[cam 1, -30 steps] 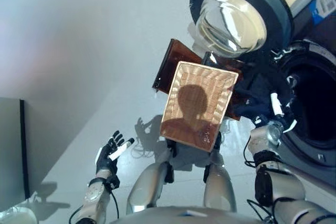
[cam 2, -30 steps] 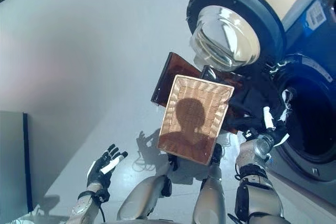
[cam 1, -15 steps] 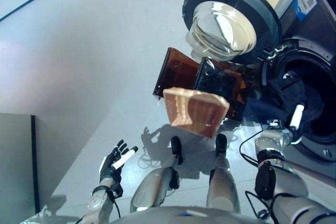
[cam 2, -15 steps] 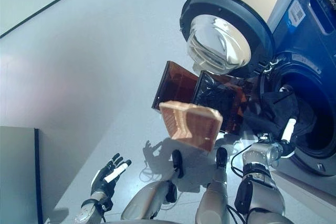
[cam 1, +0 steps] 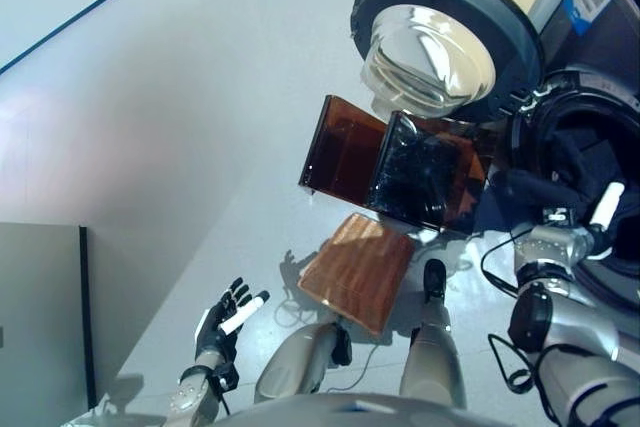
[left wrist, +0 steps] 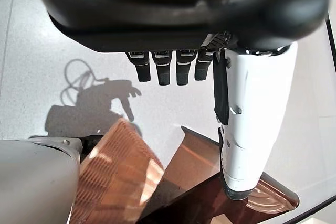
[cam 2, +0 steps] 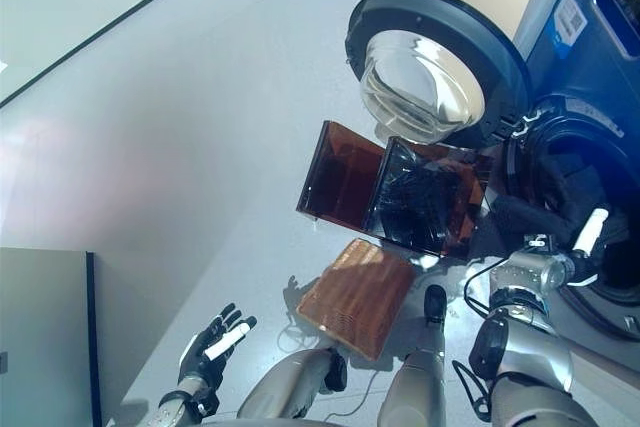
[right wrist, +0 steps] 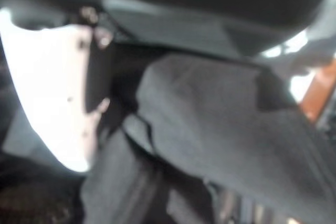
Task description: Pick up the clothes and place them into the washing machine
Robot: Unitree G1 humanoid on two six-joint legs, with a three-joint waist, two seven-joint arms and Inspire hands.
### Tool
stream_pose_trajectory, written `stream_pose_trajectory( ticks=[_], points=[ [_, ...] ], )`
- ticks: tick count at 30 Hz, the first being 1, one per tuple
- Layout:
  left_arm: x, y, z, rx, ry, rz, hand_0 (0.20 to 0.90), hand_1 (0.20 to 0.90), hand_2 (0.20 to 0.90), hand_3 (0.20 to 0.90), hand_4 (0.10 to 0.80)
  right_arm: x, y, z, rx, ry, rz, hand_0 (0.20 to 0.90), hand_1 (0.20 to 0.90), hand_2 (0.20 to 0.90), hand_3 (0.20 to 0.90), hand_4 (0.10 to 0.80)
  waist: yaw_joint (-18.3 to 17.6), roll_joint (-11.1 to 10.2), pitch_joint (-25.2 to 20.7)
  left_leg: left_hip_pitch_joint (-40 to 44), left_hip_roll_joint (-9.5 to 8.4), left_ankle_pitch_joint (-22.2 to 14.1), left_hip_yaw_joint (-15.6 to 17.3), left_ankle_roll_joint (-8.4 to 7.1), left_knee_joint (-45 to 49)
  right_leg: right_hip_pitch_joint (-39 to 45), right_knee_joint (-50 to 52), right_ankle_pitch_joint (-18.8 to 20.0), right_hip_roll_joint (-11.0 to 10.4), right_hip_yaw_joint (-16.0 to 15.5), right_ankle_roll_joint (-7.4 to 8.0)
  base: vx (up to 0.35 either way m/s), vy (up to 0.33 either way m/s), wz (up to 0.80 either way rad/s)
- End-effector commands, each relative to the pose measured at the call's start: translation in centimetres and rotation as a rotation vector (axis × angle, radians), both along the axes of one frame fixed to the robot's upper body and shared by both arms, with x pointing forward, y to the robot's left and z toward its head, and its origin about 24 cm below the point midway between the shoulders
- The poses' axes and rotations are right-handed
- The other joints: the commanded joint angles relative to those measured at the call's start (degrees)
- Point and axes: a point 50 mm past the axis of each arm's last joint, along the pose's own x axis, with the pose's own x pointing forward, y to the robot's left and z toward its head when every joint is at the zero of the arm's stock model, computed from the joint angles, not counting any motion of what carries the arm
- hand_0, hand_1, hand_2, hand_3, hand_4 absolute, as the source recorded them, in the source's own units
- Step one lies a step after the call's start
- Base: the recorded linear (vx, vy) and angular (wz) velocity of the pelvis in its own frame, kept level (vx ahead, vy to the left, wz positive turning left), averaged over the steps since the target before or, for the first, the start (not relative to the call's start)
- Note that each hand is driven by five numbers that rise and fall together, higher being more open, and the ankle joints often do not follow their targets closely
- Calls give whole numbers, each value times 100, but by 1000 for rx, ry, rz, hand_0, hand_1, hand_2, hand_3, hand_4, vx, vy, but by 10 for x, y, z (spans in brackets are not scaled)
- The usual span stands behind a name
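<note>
The right hand is at the washing machine opening, gripping dark clothes that hang across the rim by the open door. The left hand hangs near left, fingers spread, empty. A wicker basket lies on the floor near 2 brown bins.

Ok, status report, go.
Left hand open, idle, low. Right hand at washing machine opening, in dark clothes; grip unclear. Wicker basket lies on floor.

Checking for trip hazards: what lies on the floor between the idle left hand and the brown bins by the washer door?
The wicker basket lies between the left hand and the brown bins, clearest in the left eye view.
</note>
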Motion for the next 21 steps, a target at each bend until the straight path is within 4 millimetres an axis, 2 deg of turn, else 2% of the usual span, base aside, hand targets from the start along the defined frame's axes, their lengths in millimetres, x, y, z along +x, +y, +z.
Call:
stream_pose_trajectory(
  ticks=[1,12,13,14,18,19,21],
  points=[
    [3,3,6,4,-46,17,900,900,900,900,800,-4,-39,60,-159,-107,-117,200,200,200,200,300,140,56,-133,-106,79,-17,-502,-554,-47,-116,734,-830,276,-536,-290,0,-48,7],
    [2,1,7,-11,-49,15,900,900,900,900,800,-24,-69,97,-171,-213,-278,200,200,200,200,300,209,126,-177,-143,236,78,-560,-722,-47,-103,748,-952,364,-672,-350,11,-86,6],
    [0,1,6,-15,-44,11,900,900,900,900,800,-31,-78,108,-187,-234,-312,200,200,200,200,300,207,135,-202,-143,249,97,-576,-749,-47,-93,745,-973,376,-678,-359,16,-58,3],
    [0,1,6,-16,-44,11,900,900,900,900,800,-31,-78,108,-188,-235,-313,200,200,200,200,300,208,139,-204,-144,250,97,-578,-750,-47,-94,744,-973,377,-680,-360,26,-84,4],
    [-1,-1,7,-24,-46,1,900,900,900,900,800,-47,-95,134,-228,-244,-383,200,200,200,200,300,213,179,-254,-146,284,132,-590,-805,-47,-95,745,-1000,381,-696,-362,25,-65,1],
    [0,-1,9,-24,-58,-5,900,900,900,900,800,-53,-102,148,-250,-249,-408,200,200,200,200,300,224,186,-259,-151,301,147,-594,-825,-47,-102,752,-1012,386,-702,-367,23,-78,-2],
    [1,-2,10,-28,-62,-3,900,900,900,900,800,-63,-109,161,-256,-256,-453,200,200,200,200,300,230,192,-262,-154,314,165,-601,-847,-47,-136,775,-1016,391,-706,-369,15,-53,0]
  ],
)
